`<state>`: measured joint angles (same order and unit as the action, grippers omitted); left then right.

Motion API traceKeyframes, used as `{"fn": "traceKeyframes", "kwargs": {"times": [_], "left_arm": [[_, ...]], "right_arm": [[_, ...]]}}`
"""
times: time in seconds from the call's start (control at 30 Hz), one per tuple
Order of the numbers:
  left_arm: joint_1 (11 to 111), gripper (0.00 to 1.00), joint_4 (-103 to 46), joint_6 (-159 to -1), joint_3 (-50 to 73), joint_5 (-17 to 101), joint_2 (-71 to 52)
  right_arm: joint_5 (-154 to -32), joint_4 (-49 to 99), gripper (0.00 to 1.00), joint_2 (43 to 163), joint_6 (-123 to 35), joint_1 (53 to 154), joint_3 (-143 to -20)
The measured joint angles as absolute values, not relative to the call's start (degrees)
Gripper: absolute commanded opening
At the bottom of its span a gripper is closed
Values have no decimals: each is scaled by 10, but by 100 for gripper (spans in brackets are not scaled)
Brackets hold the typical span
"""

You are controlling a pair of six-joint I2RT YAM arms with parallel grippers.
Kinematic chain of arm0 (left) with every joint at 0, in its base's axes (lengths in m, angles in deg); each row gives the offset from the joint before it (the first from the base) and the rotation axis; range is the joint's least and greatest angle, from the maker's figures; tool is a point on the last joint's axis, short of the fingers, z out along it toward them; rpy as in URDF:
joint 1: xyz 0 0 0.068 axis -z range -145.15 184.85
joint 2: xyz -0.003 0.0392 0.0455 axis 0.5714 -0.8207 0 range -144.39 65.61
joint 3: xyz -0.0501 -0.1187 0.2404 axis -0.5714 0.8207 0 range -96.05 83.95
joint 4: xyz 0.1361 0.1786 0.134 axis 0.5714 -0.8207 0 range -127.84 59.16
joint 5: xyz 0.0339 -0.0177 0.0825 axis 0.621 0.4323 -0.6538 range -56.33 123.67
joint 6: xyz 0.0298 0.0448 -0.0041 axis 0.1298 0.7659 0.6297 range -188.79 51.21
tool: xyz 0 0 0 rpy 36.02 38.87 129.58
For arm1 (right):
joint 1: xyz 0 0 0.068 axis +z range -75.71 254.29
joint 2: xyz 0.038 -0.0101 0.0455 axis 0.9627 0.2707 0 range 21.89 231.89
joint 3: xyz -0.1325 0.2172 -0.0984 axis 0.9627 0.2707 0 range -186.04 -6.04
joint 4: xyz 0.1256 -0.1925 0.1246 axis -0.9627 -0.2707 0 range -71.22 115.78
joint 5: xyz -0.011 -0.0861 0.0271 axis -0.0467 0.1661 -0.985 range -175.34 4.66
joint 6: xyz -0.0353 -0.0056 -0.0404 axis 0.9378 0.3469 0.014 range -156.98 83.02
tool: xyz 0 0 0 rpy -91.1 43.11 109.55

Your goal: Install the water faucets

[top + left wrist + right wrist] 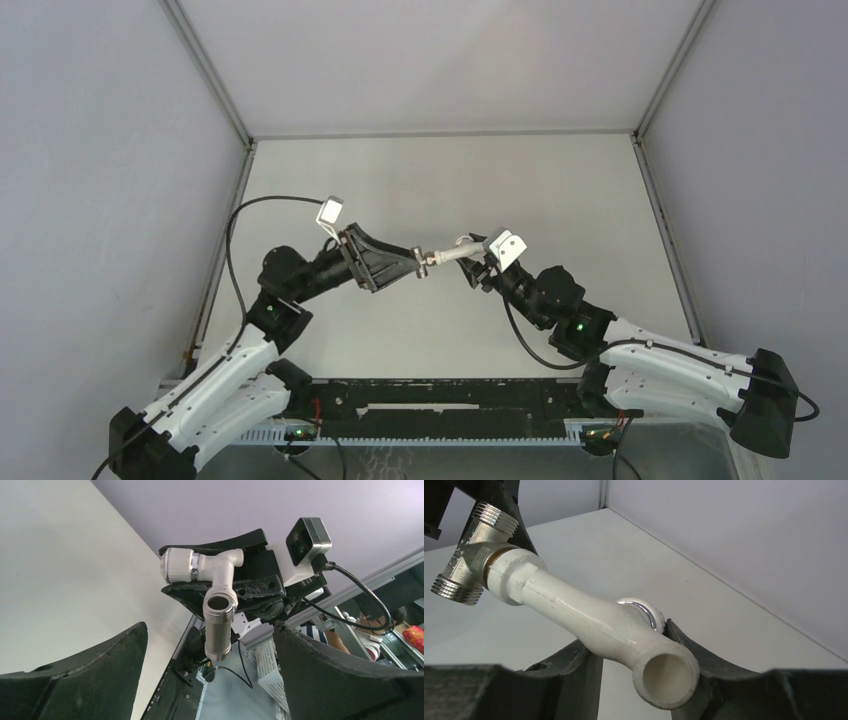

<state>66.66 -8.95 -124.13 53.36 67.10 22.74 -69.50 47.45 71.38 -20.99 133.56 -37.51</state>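
My right gripper [636,667] is shut on a white plastic tap piece [589,620], held above the table. A short grey metal T-shaped fitting [469,555] with threaded ends is joined to the tap's far end. In the top view the white tap [460,250] and the metal fitting [432,260] bridge the two arms at mid-table. My left gripper [414,263] stands open right at the fitting. In the left wrist view the metal fitting [220,630] hangs between the wide-spread black fingers [75,675], touching neither, with the white tap [210,567] behind it.
Grey enclosure walls surround the white table [450,190]. A black rail [440,405] runs along the near edge between the arm bases. The left wrist view shows a white perforated basket [272,670] beyond the table edge and my right wrist camera [307,540].
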Motion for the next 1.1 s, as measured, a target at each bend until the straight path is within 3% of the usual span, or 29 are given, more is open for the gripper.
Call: {"fn": "traceKeyframes", "kwargs": {"times": [0.23, 0.5, 0.67, 0.73, 0.83, 0.9, 1.1], "left_arm": [[693, 85, -41, -1259, 534, 673, 186], [702, 49, -10, -1274, 534, 668, 168], [706, 57, -3, -1275, 534, 667, 162], [707, 55, -1, -1278, 534, 665, 161], [708, 32, 0, -1280, 534, 664, 161], [709, 2, 3, -1283, 534, 665, 161], [710, 0, 0, -1278, 534, 663, 156]], "right_arm": [[-700, 475, 0, 714, -221, 1336, -375], [-704, 470, 0, 713, -224, 1336, -375], [-704, 470, 0, 713, -236, 1335, -375], [-705, 470, 0, 713, -242, 1333, -375], [-709, 469, 0, 713, -249, 1332, -375], [-709, 465, 0, 713, -253, 1331, -375], [-711, 421, 0, 713, -289, 1323, -387]]}}
